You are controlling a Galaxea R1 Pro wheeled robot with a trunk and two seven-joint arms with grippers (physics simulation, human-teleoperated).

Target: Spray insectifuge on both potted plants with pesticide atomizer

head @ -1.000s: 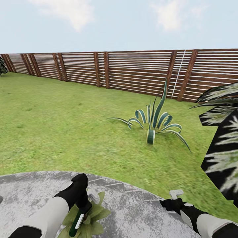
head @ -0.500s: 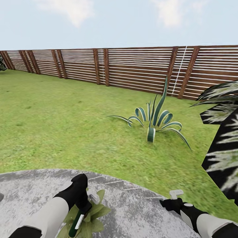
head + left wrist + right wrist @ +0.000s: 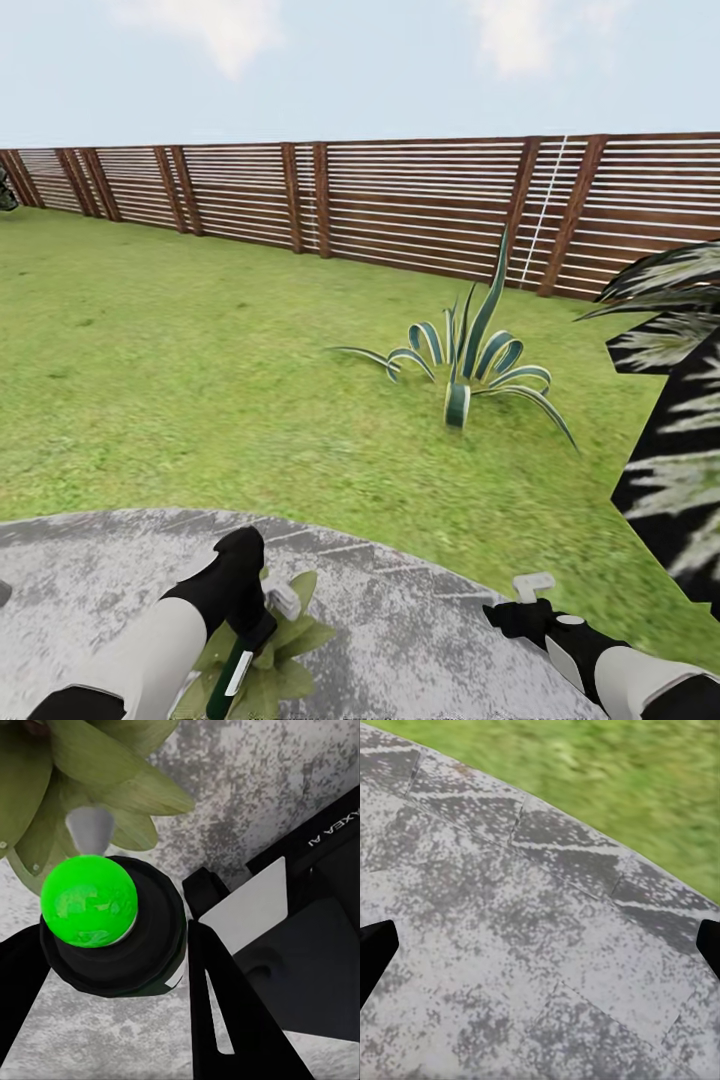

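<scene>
Grey stone paving (image 3: pixel 420 640) curves across the near ground in the head view, with green lawn (image 3: pixel 200 380) beyond it running up to a brown slatted wooden fence (image 3: pixel 400 215). At the left, the left pincer (image 3: pixel 262 628) hangs over a potted plant (image 3: pixel 285 640), a low rosette of pale-speckled green leaves sitting on the slabs. The left pincer is clenched around the pesticide atomizer (image 3: pixel 238 668), a dark green bottle with a white label that slants down below the hand. In the left wrist view the atomizer (image 3: pixel 112 926) shows end-on as a black collar with a bright green ball on it, gripped between the two dark fingers (image 3: pixel 225 1012), its grey nozzle tip directed at the plant's leaves (image 3: pixel 120 780) just beyond. Further right on the lawn stands an agave (image 3: pixel 465 365) with curling blue-green striped leaves, well apart from the paving. The right pincer (image 3: pixel 533 588) hovers over bare paving near the slab edge, released and holding nothing; the right wrist view shows its dark fingertips (image 3: pixel 375 952) spread wide above the stone (image 3: pixel 532 945). At the far right, dark white-streaked palm fronds (image 3: pixel 670 400) rise.
</scene>
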